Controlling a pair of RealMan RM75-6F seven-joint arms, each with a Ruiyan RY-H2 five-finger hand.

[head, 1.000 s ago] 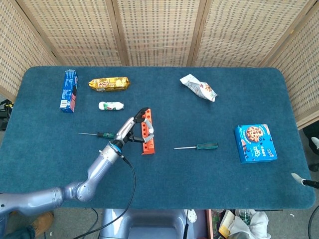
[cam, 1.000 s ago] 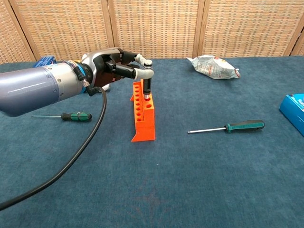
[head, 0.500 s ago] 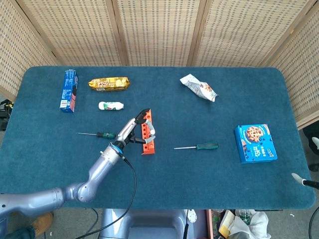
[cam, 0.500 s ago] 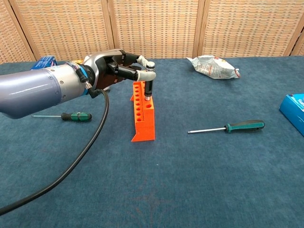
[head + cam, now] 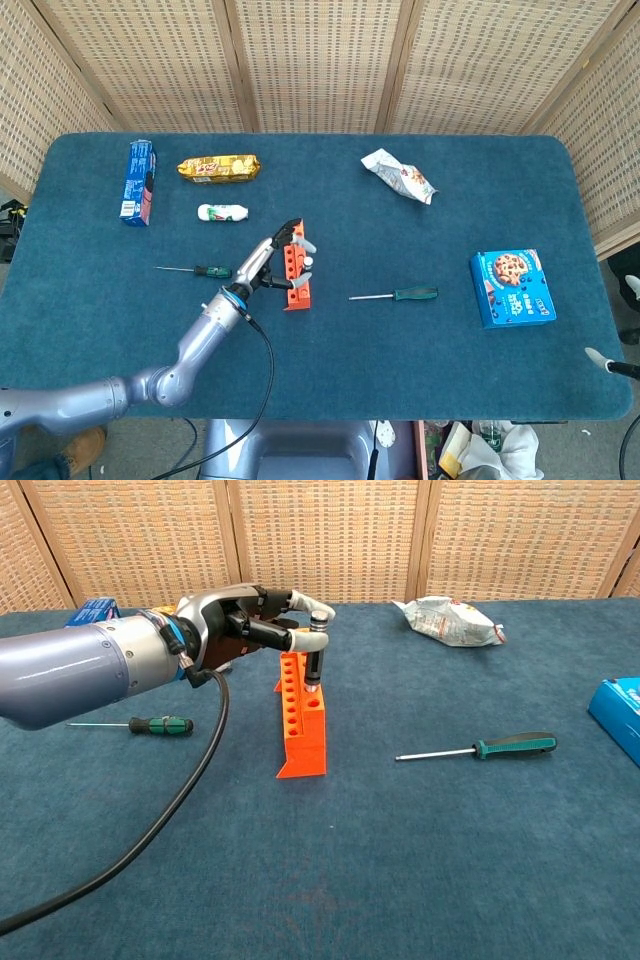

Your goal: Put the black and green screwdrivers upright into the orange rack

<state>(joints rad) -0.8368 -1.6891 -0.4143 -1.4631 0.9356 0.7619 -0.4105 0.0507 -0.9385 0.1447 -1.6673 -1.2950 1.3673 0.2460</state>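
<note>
The orange rack (image 5: 297, 287) (image 5: 303, 735) stands left of the table's middle. A black screwdriver (image 5: 313, 668) stands upright in a hole towards its near end. My left hand (image 5: 268, 260) (image 5: 245, 630) reaches in from the left and pinches the top of that handle with its fingertips (image 5: 318, 607). A green-and-black screwdriver (image 5: 210, 271) (image 5: 160, 724) lies flat to the left of the rack. A green-handled screwdriver (image 5: 415, 294) (image 5: 515, 745) lies flat to the right. Of my right hand, only a white-tipped finger (image 5: 598, 357) seems to show beyond the table's front right corner.
A blue cookie box (image 5: 512, 288) (image 5: 622, 715) lies at the right and a crumpled white bag (image 5: 398, 176) (image 5: 450, 620) at the back. A gold packet (image 5: 218, 167), a blue packet (image 5: 138, 181) and a small white bottle (image 5: 223, 212) sit back left. My arm's black cable (image 5: 190, 780) hangs near the rack.
The black screwdriver still stands in the rack hole. One finger of my left hand has lifted above the handle's top.
</note>
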